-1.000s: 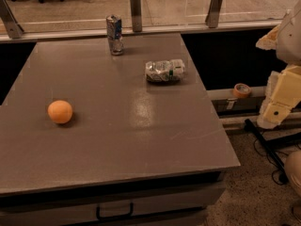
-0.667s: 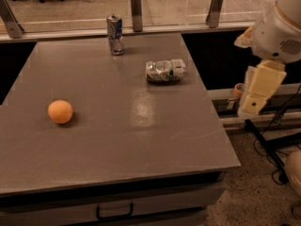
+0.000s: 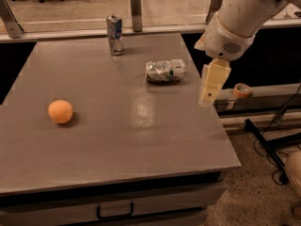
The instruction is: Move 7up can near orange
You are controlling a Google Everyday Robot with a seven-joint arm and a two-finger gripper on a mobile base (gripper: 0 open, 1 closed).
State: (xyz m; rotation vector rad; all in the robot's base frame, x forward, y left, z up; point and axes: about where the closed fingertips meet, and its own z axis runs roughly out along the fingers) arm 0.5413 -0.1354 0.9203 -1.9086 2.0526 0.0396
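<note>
The gripper (image 3: 207,98), fully open, hangs above the table (image 3: 141,145) edge, with the dented can (image 3: 165,70) near its left in view and the orange (image 3: 60,111) well beyond.

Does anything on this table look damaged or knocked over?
The 7up can lies on its side, crumpled, at the table's right rear; the taller can farther back stands upright. The orange looks intact. The gripper hangs above the table's right edge, touching nothing.

Slim can (image 3: 114,34) upright, tbl (image 3: 141,145) rear.
</note>
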